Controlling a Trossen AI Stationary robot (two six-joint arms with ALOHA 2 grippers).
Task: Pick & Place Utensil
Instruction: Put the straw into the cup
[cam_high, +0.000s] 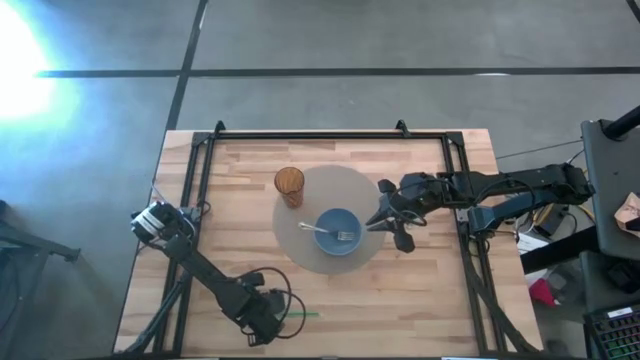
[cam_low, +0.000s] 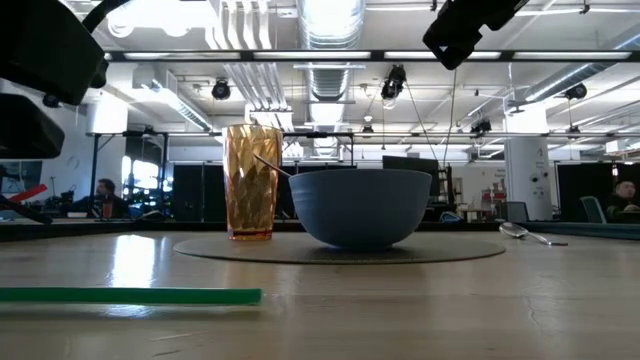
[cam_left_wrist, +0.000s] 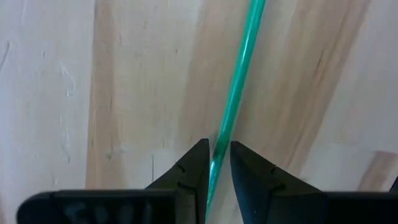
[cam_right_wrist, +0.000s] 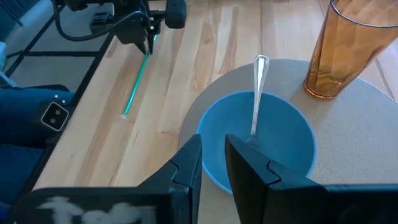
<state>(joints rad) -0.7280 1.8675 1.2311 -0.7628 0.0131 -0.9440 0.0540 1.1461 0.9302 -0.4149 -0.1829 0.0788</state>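
On the round mat (cam_high: 310, 255), amber tumbler (cam_high: 289, 184) beside blue bowl (cam_high: 338, 231) holding a fork (cam_high: 330, 231); my left fingers (cam_left_wrist: 200, 165) straddle the green straw (cam_left_wrist: 235, 99), right fingers (cam_right_wrist: 186, 163) narrowly parted, empty.

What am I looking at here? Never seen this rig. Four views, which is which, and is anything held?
It's a two-armed robot at a wooden table. One camera looks straight down, one sits level with the tabletop, and one rides on each wrist.

On a round grey mat stand an amber cup and a blue bowl with a utensil in it. A spoon lies off to one side in the tabletop view. A green straw lies near the table's front edge.

The left hand sits at the straw, its fingers close on either side; whether it grips is unclear. The right hand hangs over the bowl's rim, holding nothing.
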